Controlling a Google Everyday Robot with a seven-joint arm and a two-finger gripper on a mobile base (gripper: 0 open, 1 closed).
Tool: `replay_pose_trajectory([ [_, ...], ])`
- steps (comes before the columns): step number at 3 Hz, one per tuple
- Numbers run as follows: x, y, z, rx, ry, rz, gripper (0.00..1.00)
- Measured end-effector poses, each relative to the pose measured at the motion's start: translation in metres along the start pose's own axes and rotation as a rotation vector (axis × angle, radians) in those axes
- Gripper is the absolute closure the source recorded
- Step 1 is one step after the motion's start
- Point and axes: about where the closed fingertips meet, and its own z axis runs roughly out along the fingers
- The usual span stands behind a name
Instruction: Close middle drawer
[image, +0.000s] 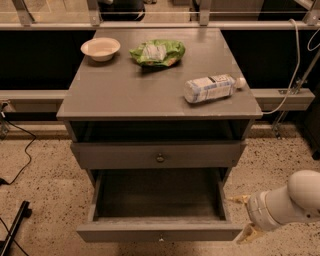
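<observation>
The middle drawer is pulled far out at the bottom of the grey cabinet. Its deep box is empty, and its low front has a tiny pale knob. Above it, the taller-fronted drawer with a dark round knob stands slightly out. My gripper is at the lower right, just beside the middle drawer's right front corner. It is open and empty, and its pale fingertips point left toward the drawer. I cannot tell whether it touches the drawer.
On the cabinet top stand a white bowl, a green snack bag and a lying plastic bottle. A cable and a dark stand foot lie on the speckled floor at the left. A rail and a cable run behind.
</observation>
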Motion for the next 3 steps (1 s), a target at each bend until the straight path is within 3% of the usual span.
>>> replay_pose_trajectory([
  [2,0.019,0.02,0.078,-0.068,-0.081,0.032,0.72],
  [3,0.026,0.034,0.105,-0.062,-0.123,0.057,0.95],
])
